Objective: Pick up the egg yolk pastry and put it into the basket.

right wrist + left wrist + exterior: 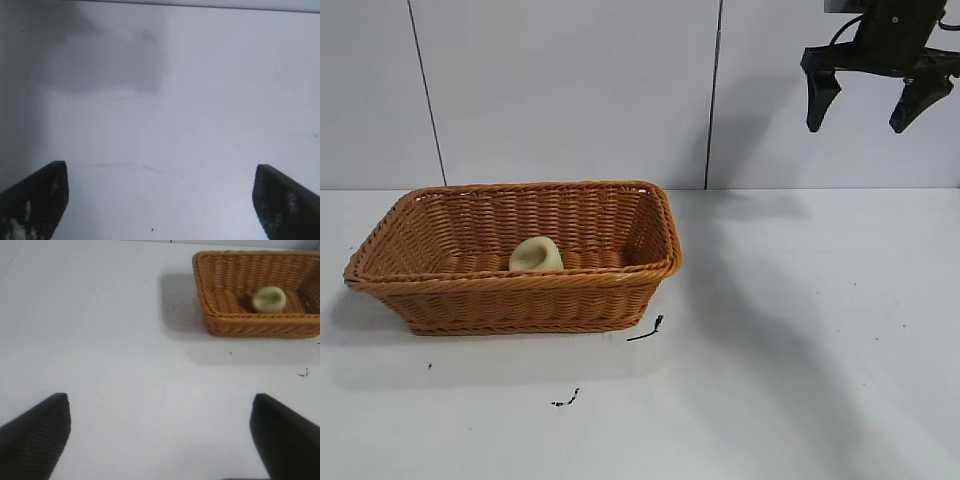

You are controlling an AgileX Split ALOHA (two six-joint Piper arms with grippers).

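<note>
A small pale egg yolk pastry (536, 254) lies inside the woven basket (520, 290), on its floor near the front wall, touching nothing else. The placing looks done. The right gripper (871, 100) hangs high above the table (800, 350), well to the right of the basket, fingers spread wide and empty. The left gripper (160, 440), seen only from its own wrist, is also wide apart and empty, well away from the basket. Best now: hold both arms clear and leave the basket undisturbed
</note>
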